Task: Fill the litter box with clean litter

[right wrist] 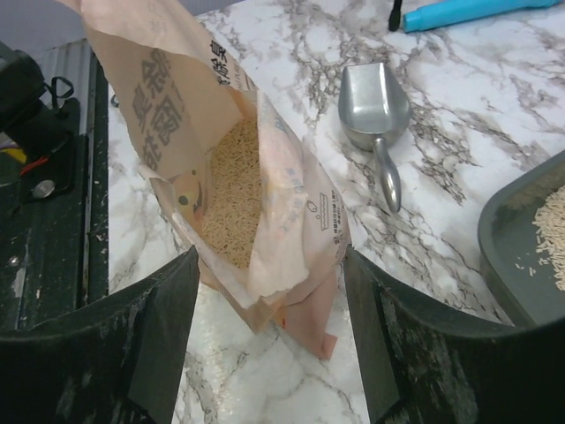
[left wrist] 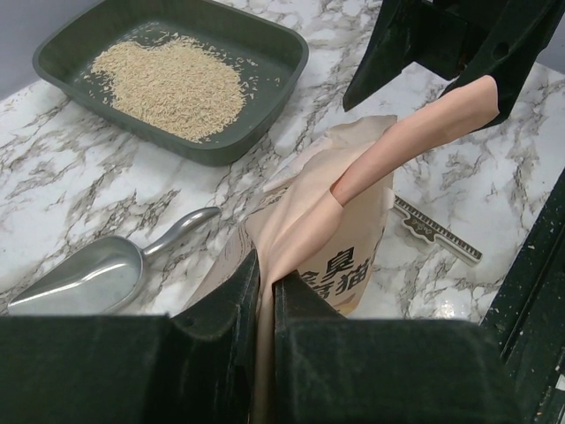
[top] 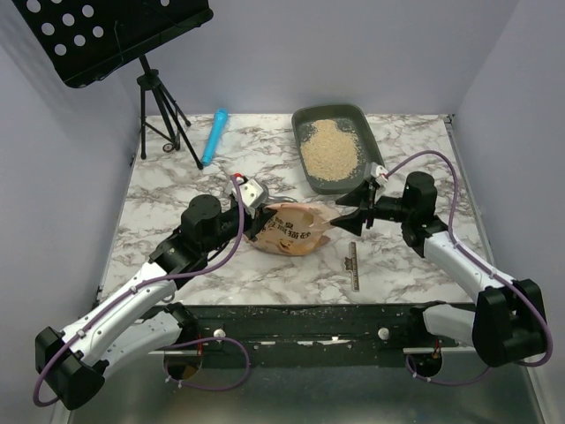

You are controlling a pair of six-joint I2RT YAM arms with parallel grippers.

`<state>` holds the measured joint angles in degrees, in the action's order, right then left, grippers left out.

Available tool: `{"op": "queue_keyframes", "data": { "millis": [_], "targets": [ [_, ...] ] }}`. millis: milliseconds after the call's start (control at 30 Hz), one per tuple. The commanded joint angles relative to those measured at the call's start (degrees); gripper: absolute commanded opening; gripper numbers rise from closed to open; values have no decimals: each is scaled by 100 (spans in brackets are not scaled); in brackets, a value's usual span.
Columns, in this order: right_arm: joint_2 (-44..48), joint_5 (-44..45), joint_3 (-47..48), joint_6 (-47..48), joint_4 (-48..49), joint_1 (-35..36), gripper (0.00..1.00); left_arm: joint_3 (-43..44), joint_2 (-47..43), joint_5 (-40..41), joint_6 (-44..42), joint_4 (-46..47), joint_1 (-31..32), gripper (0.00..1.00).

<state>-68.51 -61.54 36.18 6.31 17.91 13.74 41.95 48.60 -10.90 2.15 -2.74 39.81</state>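
One litter box (top: 351, 119) sits far, right of centre, holding one pile of clean litter (top: 328, 148); one orange bag (top: 291, 228) lies nearer, the left gripper (left wrist: 267, 287) clamped on it; the right gripper (right wrist: 269, 258) is spread apart at its mouth; one scoop (left wrist: 88, 274) lies beside.

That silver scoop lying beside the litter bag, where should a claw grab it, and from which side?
Take the scoop by its slim handle, coming straight down from above and closing across it. It lies flat on the marble table, open side up; the handle is narrow enough to pinch, the bowl wide and sloped.
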Motion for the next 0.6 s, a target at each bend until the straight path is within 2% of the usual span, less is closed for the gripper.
{"op": "queue_keyframes", "data": {
  "millis": [0, 100, 300, 567],
  "targets": [
    [286, 353, -217, -59, 705, -143, 75, 76, -272, -88, 4, 802, -35, 11],
    [137, 283, -200, -112, 748, -257, 74, 85, -246, -158, 22, 802, -35, 11],
    [-364, -375, -340, -612, 1564, -266, 74, 85, -228, -194, 22, 810, -35, 11],
    [-953, -921, -1078, -2395, 4577, -275, 73, 85, -193, -203, -13, 810, -26, 11]
  ]
}}
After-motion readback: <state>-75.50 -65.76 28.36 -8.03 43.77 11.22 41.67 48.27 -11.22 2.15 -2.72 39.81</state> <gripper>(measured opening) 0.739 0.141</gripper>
